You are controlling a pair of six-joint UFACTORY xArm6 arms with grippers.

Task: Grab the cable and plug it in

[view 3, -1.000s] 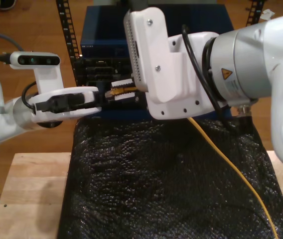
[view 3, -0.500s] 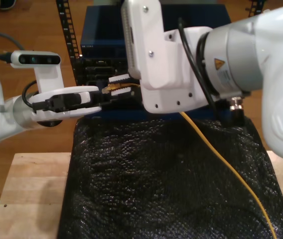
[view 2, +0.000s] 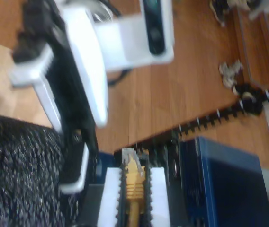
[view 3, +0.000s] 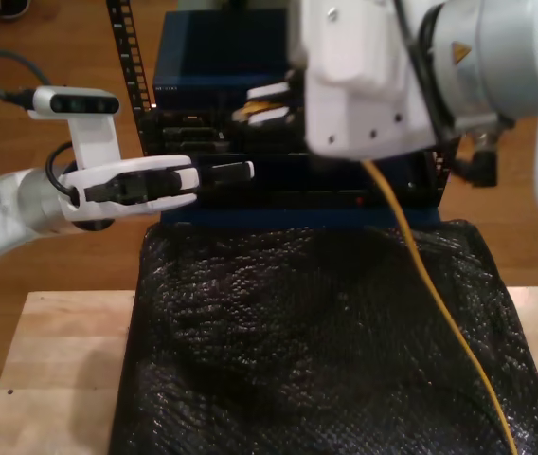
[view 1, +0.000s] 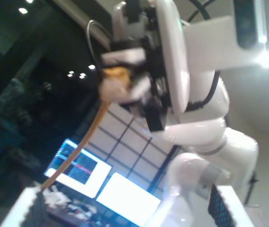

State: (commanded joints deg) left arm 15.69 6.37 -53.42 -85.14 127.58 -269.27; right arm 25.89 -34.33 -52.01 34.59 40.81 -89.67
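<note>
The yellow-orange cable [view 3: 421,275] runs from the near edge of the exterior view's right up to my second gripper [view 3: 264,104], which is shut on its plug end. In the second wrist view the plug [view 2: 132,168] sits between the white fingers [view 2: 110,198], its clear tip pointing up the view. My first gripper [view 3: 236,172] reaches in from the exterior view's left, below the held plug and apart from it. Its fingers [view 1: 30,205] stand wide apart, open and empty. The first wrist view looks at the held plug [view 1: 117,75].
The blue equipment box [view 3: 212,57] with dark ports [view 3: 188,128] stands behind the table between black rack rails [view 3: 125,57]. A black bubble-wrap sheet [view 3: 316,341] covers most of the wooden table [view 3: 51,379]. Thick black arm cables [view 3: 477,166] hang at the exterior view's right.
My second gripper has lifted the plug up and toward the exterior view's right, away from my first gripper. My first gripper has reached further right along the box's front.
</note>
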